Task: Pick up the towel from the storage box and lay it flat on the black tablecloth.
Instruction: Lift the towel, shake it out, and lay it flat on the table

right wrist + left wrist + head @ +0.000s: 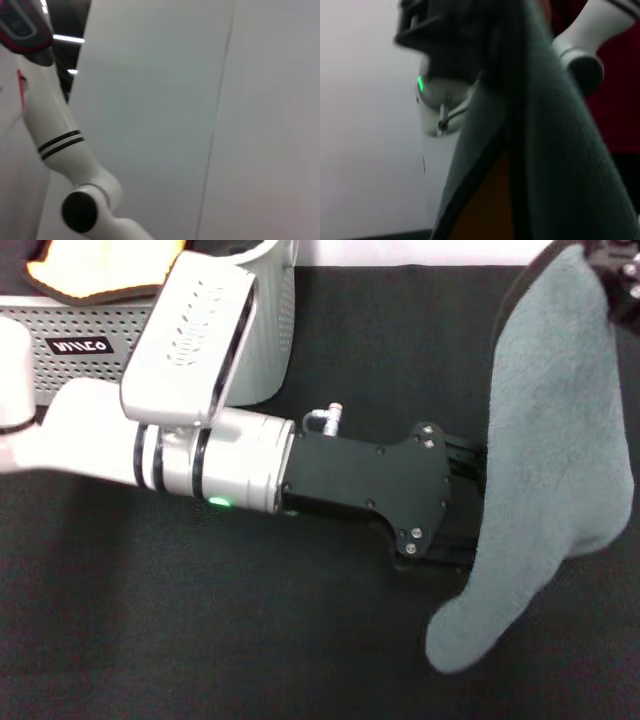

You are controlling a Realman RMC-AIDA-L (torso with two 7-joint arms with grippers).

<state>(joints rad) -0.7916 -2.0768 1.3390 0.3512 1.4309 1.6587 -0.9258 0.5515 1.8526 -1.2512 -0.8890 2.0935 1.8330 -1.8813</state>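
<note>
Your left gripper (462,502) reaches sideways to the towel (555,450), which hangs long-axis vertical from the right gripper (612,265); neither grip, seemingly, shows.

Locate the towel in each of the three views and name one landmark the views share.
Head view: the towel hangs at the right side, over the black tablecloth.
Left wrist view: it fills the middle and right, grey with an orange underside.
Right wrist view: not in it.
Shared landmark: the towel's dark edging, in the head and left wrist views.
</note>
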